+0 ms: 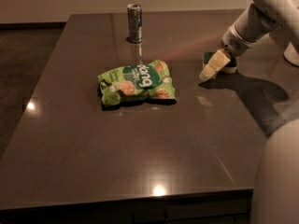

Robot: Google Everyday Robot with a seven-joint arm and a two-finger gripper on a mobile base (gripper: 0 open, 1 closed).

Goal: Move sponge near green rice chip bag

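The green rice chip bag [136, 84] lies flat at the middle of the dark table, its white "dang" lettering facing up. The sponge [223, 62], dark green on top with a pale yellow base, lies on the table to the right of the bag, well apart from it. My gripper [211, 68] comes down from the upper right on a white arm. Its pale fingers [212, 64] sit right at the sponge's left end and partly cover it.
A tall silver can [134, 23] stands at the back of the table [140, 153], behind the bag. My white arm [266, 13] fills the upper right, and a pale rounded part of my body [280, 181] fills the lower right corner.
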